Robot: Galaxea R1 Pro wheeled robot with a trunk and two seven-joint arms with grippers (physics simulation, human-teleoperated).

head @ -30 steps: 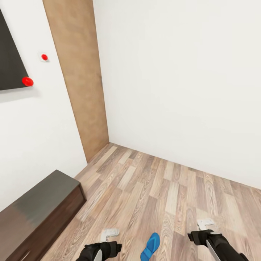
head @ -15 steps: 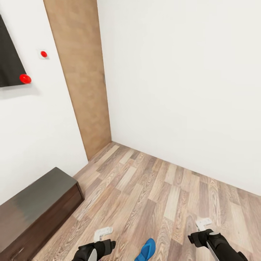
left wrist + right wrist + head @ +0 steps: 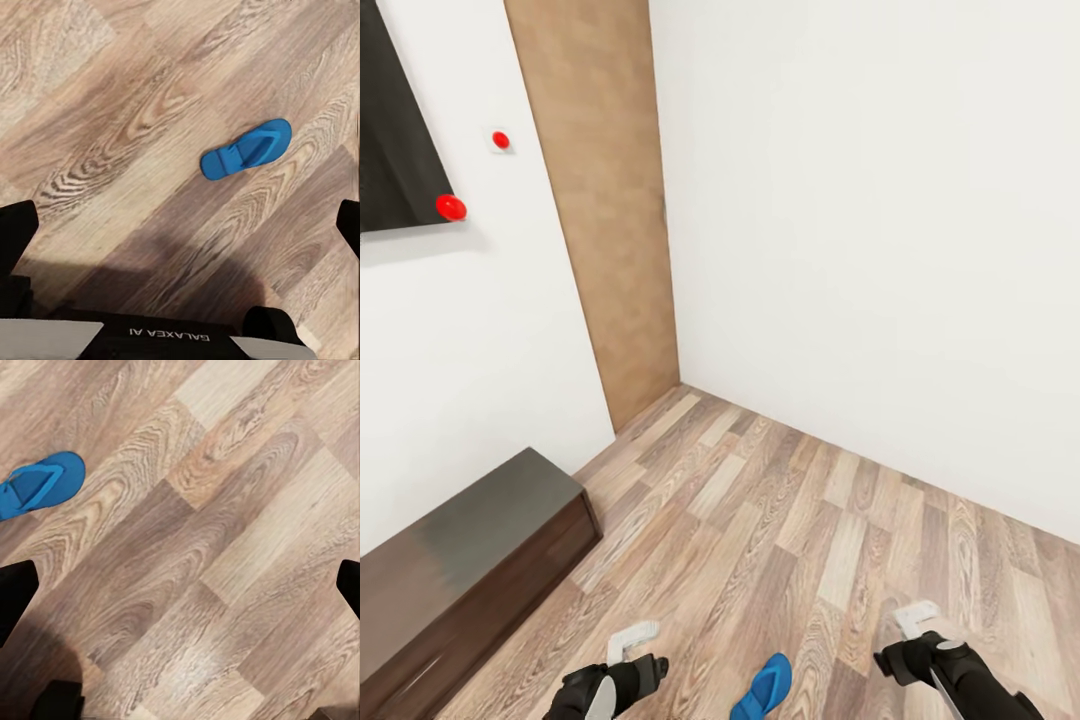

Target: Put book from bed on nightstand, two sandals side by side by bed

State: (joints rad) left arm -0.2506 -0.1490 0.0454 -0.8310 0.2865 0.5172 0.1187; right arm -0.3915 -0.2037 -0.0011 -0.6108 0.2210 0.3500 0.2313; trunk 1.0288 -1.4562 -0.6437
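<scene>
With fingers (image 3: 16, 232) spread, empty above sandal (image 3: 247, 149).

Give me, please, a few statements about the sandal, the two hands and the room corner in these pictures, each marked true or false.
1. A blue sandal lies on the wood-plank floor between the two hands. True.
2. The left hand is shut on the sandal. False: in the left wrist view the sandal lies on the floor, apart from the open fingers.
3. A long low dark cabinet stands against the wall at the left. True.
4. The right hand holds a book. False: its fingers stand wide apart with nothing but floor between them.
5. Two sandals lie side by side. False: just one is in sight.
</scene>
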